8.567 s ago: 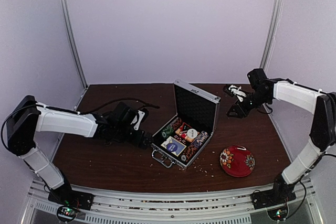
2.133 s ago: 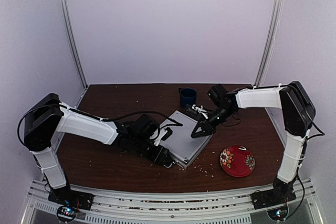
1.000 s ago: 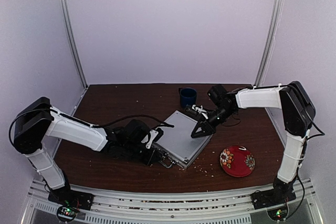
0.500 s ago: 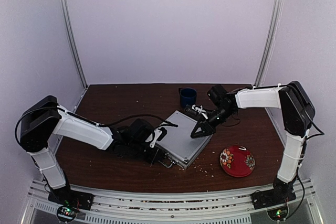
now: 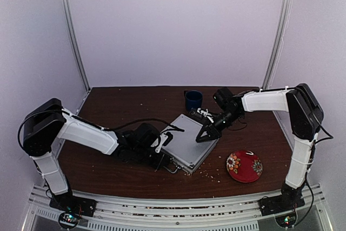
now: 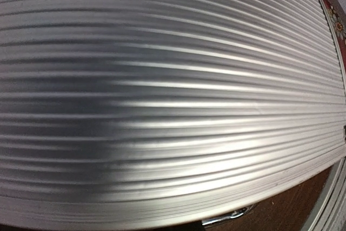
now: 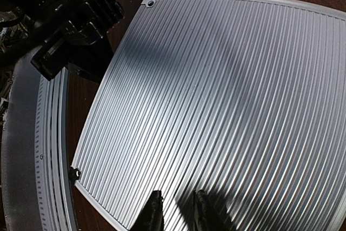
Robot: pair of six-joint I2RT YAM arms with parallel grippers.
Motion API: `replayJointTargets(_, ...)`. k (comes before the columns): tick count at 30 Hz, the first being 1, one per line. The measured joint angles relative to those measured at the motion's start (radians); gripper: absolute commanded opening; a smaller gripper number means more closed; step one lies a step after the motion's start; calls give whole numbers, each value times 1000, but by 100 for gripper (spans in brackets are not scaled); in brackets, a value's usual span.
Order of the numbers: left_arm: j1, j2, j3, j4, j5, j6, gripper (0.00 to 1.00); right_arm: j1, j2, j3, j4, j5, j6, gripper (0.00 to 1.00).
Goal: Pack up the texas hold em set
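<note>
The silver ribbed briefcase (image 5: 189, 142) of the texas hold em set lies flat on the brown table with its lid down. Chips and card deck box are hidden. The lid fills the left wrist view (image 6: 173, 101) and most of the right wrist view (image 7: 216, 90). My left gripper (image 5: 160, 154) sits low against the case's front-left edge beside the handle (image 5: 171, 167); its fingers do not show in its own view. My right gripper (image 7: 177, 209) rests its tips on the lid near the right edge (image 5: 201, 137), fingers almost together, nothing between them.
A dark blue mug (image 5: 192, 100) stands just behind the case. A red floral bowl (image 5: 244, 166) sits front right, close to the case's corner. Crumbs dot the table near the front edge. A chrome latch (image 6: 227, 217) shows under the lid's rim.
The case, open earlier with chips and deck showing, now lies closed. In the last second my left gripper has crept a little right along the front edge; the right gripper stays on the lid.
</note>
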Motion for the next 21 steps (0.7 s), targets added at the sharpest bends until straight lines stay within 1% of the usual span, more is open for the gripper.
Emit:
replayJointTargets(10, 0, -27, 0, -27, -10, 19, 0, 0, 0, 3, -5, 1, 0, 20)
replayJointTargets(15, 0, -84, 2, -79, -33, 87, 0, -2, -17, 7, -29, 25, -1, 22)
replayJointTargets(19, 0, -114, 30, -164, -74, 157, 0, -13, -73, 6, -69, 96, -2, 26)
replayJointTargets(20, 0, -121, 36, -177, -85, 172, 2, -21, -94, 6, -74, 111, -3, 27)
replayJointTargets(21, 0, -131, 44, -197, -100, 188, 8, -32, -122, 5, -79, 132, -4, 29)
